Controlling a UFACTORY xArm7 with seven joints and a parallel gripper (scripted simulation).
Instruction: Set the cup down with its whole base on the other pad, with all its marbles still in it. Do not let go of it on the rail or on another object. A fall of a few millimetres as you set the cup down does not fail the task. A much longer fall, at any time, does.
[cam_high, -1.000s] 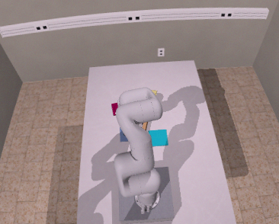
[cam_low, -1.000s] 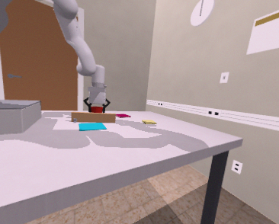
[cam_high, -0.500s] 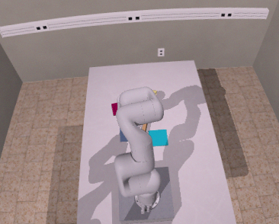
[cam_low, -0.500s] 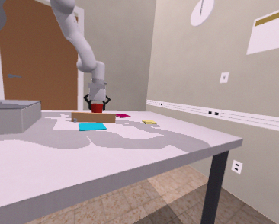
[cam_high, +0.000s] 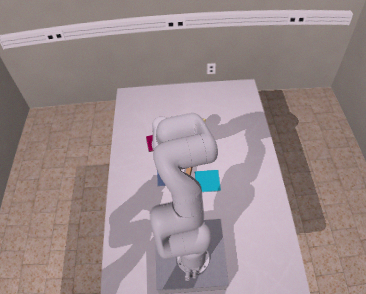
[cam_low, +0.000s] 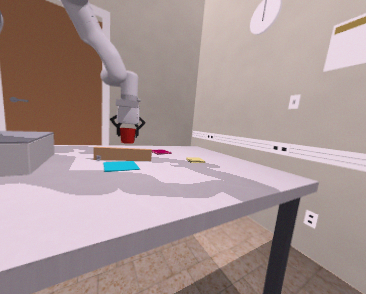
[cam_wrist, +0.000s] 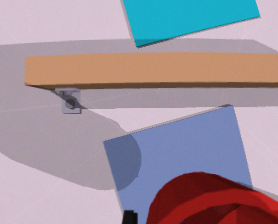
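My gripper (cam_low: 128, 131) is shut on the red cup (cam_low: 128, 134) and holds it a little above the table, behind the wooden rail (cam_low: 122, 154). In the wrist view the cup's rim (cam_wrist: 210, 200) fills the lower right, above the blue pad (cam_wrist: 180, 150). The rail (cam_wrist: 150, 70) lies across the view beyond the blue pad. The cyan pad (cam_wrist: 190, 17) lies on the rail's far side and also shows in the side view (cam_low: 121, 166). I cannot see the marbles. In the overhead view the arm hides the gripper and the cup.
A small grey block (cam_wrist: 68, 101) sits against the rail's left end. A magenta flat piece (cam_low: 161, 151) and a yellow one (cam_low: 196, 160) lie further along the table. A grey box (cam_low: 25, 150) stands at the left by the arm's base.
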